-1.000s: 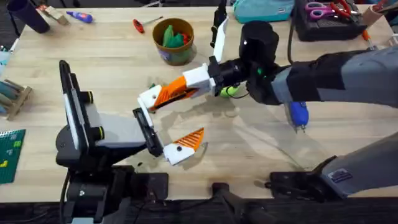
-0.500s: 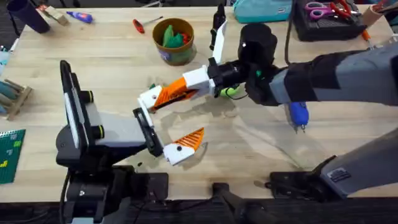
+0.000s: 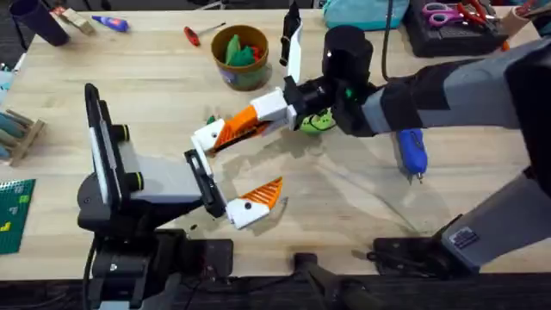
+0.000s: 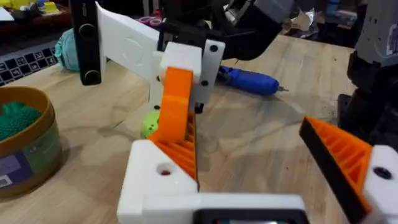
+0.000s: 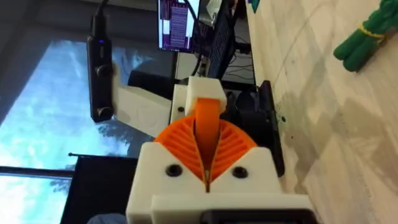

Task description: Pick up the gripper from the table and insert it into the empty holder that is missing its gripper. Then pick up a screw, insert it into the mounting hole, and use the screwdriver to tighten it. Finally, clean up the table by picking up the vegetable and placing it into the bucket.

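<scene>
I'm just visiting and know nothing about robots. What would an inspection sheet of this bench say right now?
Surface: pale wood table, bare in the middle.
Job's things: gripper held in the holder; bucket has green items inside; vegetable lies on the table; blue screwdriver lies there too.
Clutter: red screwdriver, marker, purple cup, scissors, teal pouch.
Grippers: right gripper shut on the gripper.
Cables: a black cable behind the right arm.
Surroundings: a monitor beyond the table.
</scene>
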